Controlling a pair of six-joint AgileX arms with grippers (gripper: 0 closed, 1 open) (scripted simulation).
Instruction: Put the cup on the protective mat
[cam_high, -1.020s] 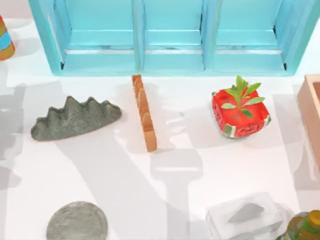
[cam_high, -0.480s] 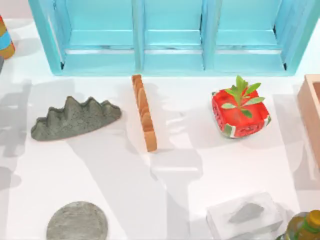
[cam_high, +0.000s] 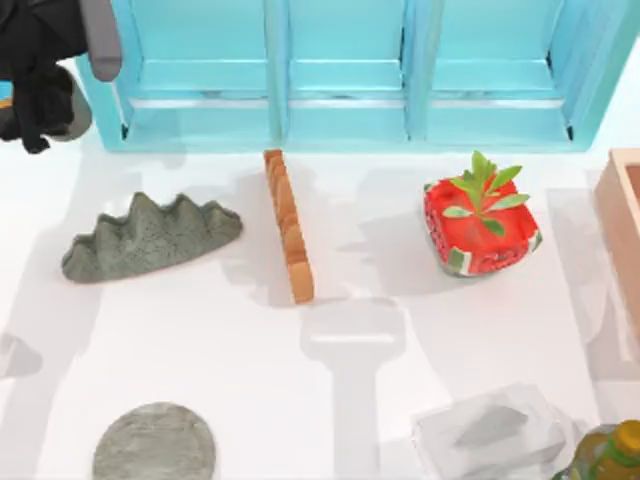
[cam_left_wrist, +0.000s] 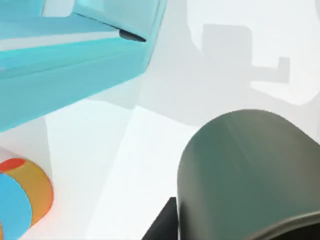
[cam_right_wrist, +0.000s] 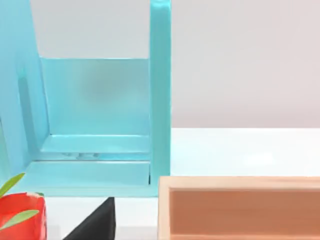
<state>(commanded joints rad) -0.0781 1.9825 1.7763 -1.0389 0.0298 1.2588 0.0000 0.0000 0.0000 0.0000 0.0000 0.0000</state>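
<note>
Three things lie along the near edge of the white counter (cam_high: 380, 300): the flat round grey speckled protective mat (cam_high: 155, 446) at the left, a clear block with a grey shape inside it (cam_high: 490, 430) toward the right, and a yellow-green bottle (cam_high: 610, 455) in the right corner. The mat is bare. Farther back in the middle band, from left to right, are a jagged mountain-shaped grey stone piece (cam_high: 150, 235), a narrow ridged orange-brown strip (cam_high: 288, 225) lying lengthwise, a red watermelon-patterned planter with a green plant (cam_high: 480, 225) and an open light wooden box (cam_high: 625, 230) at the right edge. A turquoise three-bay shelf frame (cam_high: 350, 70) runs along the far side. At the far left corner, just beside that frame's end, hangs the black left pincer (cam_high: 40, 100); whether it is open or closed I cannot tell. The left wrist view has a small rounded orange object with a light-blue band (cam_left_wrist: 22, 200) standing on the counter near the frame, apart from the dark grey-green cup at the pincer and well apart from the mat. The right pincer (cam_right_wrist: 95, 222) is a dark sliver facing the box and frame, its state also impossible to tell.
</note>
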